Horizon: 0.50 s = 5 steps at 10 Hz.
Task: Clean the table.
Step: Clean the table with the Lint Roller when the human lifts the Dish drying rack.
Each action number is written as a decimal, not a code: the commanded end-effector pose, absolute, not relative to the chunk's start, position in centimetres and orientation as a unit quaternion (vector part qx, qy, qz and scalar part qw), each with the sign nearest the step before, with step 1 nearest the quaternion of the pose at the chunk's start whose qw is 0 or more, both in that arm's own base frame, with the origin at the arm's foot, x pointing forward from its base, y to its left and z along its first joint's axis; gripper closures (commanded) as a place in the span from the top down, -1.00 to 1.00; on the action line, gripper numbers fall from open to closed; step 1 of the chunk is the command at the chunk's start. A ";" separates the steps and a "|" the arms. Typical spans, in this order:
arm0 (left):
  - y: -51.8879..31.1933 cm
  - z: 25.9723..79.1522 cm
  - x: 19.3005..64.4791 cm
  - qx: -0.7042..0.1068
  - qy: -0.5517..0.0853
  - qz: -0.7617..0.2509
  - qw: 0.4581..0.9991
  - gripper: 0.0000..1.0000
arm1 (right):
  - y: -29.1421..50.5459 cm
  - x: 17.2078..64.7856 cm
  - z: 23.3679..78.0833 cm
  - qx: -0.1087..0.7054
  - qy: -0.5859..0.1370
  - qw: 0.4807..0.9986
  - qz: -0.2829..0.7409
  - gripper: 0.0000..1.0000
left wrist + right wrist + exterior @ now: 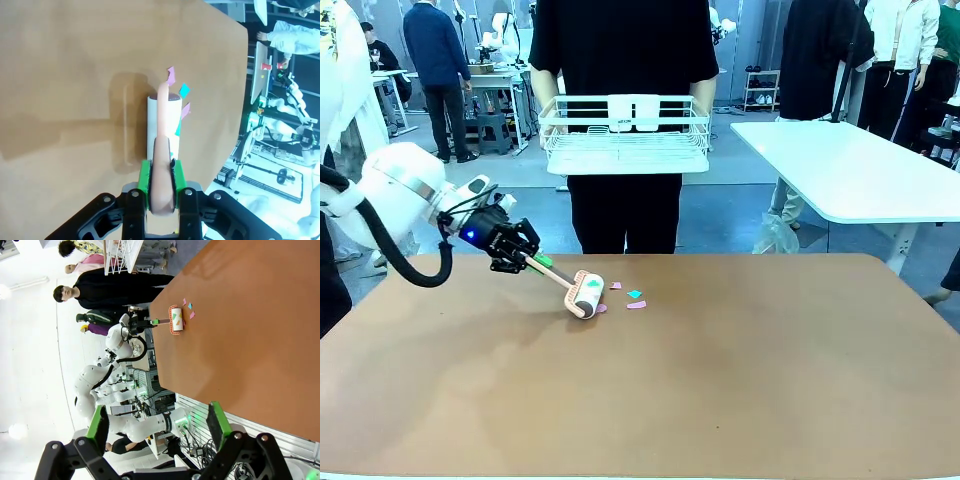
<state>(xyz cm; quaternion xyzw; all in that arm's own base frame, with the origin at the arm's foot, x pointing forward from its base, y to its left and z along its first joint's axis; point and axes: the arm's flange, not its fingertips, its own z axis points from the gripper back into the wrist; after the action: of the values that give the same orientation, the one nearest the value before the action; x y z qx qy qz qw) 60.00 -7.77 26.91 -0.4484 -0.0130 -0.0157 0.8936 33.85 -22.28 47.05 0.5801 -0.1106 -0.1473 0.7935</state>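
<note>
our left gripper (532, 259) is shut tight on the handle of a lint roller (586, 292), whose roll rests on the table (740, 380) before us, just beside paper scraps (635, 296). our right gripper (157, 422) gapes empty. we judge the table rigid and smooth, nothing to grasp; we hold the roller by its handle.

Nothing can be read in any view. The pale tag (633, 112) on the basket (582, 140), at 12 o'clock beyond the table (740, 390), is too small to make out — no brand, no number.
</note>
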 end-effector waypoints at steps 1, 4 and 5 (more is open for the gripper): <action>-8.8 24.5 60.0 -0.423 -0.041 0.012 0.905 -0.57 | -22.3 33.7 47.3 0.584 -0.116 0.790 -0.143 1.00; -11.2 24.4 60.2 -0.430 -0.052 0.025 0.901 -0.57 | -22.3 33.7 47.3 0.584 -0.116 0.790 -0.143 1.00; -12.3 24.6 60.1 -0.430 -0.051 0.026 0.901 -0.57 | -22.3 33.7 47.3 0.584 -0.116 0.790 -0.143 1.00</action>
<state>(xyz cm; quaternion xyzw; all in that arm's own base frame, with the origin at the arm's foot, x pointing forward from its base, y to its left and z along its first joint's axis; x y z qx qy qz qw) 59.68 -11.35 26.29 -0.4600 -0.0199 -0.0030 0.8877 33.85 -22.28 47.05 0.5800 -0.1106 -0.1473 0.7935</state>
